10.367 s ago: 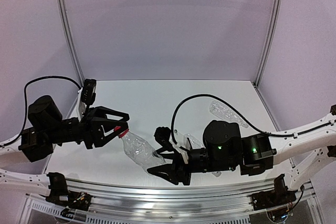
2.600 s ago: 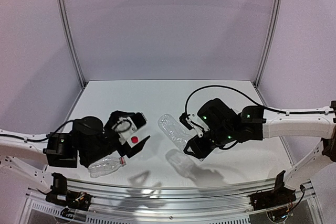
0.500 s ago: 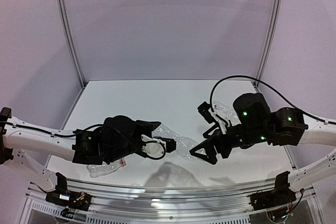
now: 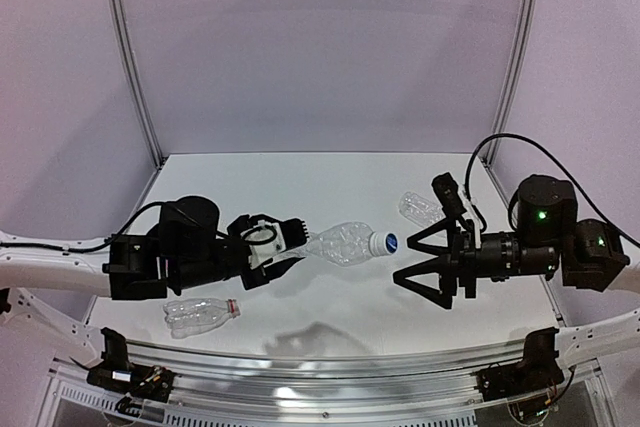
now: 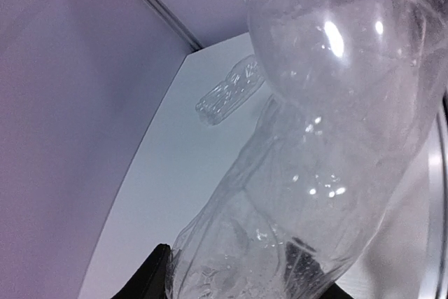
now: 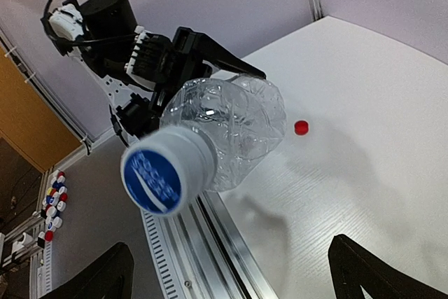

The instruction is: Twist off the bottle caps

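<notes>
The left gripper [image 4: 290, 245] is clamped on the base end of a clear bottle [image 4: 345, 243]. It holds the bottle above the table [image 4: 330, 182] near the centre of the top view. The bottle is roughly level, with its neck pointing toward the right of the frame. A white cap [image 4: 383, 243] with a blue printed top sits on the neck.

The right gripper [image 4: 405, 261] is just right of this cap with its jaws spread wide, and it does not touch the cap. In the right wrist view, a red cap [image 6: 301, 127] lies on the table right of centre.

A second bottle [image 4: 200, 314] with a red ring at its neck lies at lower left. A third bottle [image 4: 420, 209] lies right of centre in the top view, above the right gripper.
</notes>
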You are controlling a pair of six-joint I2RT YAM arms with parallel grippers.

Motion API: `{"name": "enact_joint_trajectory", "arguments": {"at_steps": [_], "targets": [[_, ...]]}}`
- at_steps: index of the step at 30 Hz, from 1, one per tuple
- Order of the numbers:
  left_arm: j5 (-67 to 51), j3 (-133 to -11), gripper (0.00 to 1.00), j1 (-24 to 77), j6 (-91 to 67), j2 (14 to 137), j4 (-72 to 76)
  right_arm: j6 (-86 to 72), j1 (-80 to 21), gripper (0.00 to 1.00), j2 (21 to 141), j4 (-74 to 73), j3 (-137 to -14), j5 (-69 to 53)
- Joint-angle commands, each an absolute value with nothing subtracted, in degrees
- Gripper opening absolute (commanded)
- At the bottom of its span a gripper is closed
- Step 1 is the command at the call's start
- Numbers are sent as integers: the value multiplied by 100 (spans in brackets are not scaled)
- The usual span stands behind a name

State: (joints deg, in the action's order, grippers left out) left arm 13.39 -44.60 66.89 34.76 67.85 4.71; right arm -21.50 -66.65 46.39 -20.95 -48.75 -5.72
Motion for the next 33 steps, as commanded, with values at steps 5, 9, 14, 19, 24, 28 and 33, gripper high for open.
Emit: {"name": "enact_joint_trajectory", "arguments": {"at_steps": [5, 9, 14, 19, 24, 28, 33], "targets": [[-546, -4616, 37, 6301, 862, 6521, 902, -2087, -6706, 99, 4193, -630, -4152, -338], [-1299, -4375, 34, 6251, 61, 6558, 1643, -1973, -6717, 98, 4270, 598, -3587, -300], [-1701, -4265, 32, 6234, -1108, 6430, 2347, -1734, -6860, 89, 4512, 2036, -3138, -453], [-2123, -4149, 31, 6232, -1876, 6312, 3026, -1375, -7109, 81, 4719, 2636, -3160, -632], [-2387, -4274, 31, 6236, -2333, 6420, 3089, -1110, -7156, 78, 4596, 2984, -3182, -742], [-2469, -4419, 31, 6240, -2698, 6728, 3086, -1020, -7159, 74, 4336, 3073, -3012, -676], [-2684, -4487, 30, 6286, -3387, 7270, 3695, -1126, -7155, 68, 4260, 3092, -2998, -714]]}}
